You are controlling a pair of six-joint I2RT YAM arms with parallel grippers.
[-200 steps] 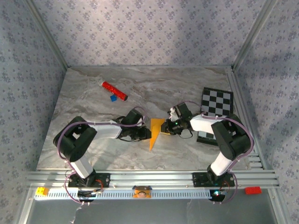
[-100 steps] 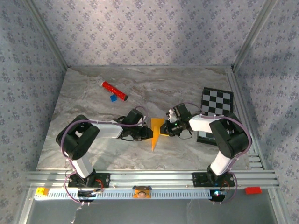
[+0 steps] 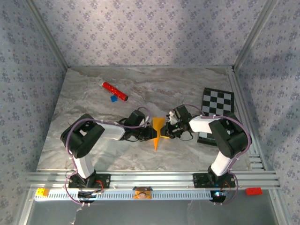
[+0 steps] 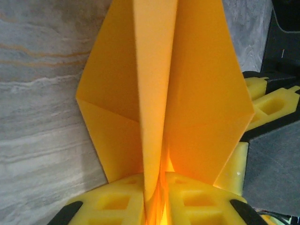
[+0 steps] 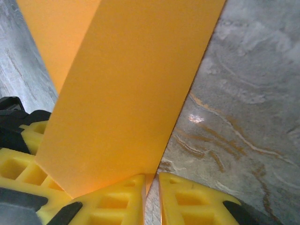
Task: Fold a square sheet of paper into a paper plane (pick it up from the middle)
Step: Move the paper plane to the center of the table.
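The paper plane [image 4: 187, 93] is sitting between both end effectors: the left end effector [image 4: 157, 201] is pinching its centre keel, the right end effector [image 5: 151, 192] is part open beside a wing edge. Creasing is likely depending on even, untwisted squeezing.

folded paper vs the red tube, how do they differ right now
Colour: the folded paper is orange-yellow, the red tube is red. Shape: the paper is a creased dart tapering to a point, the tube is a round stick. State: the paper is pinched by the left tool; the tube lies free farther back on the left. Both are slim and roughly alike in length.
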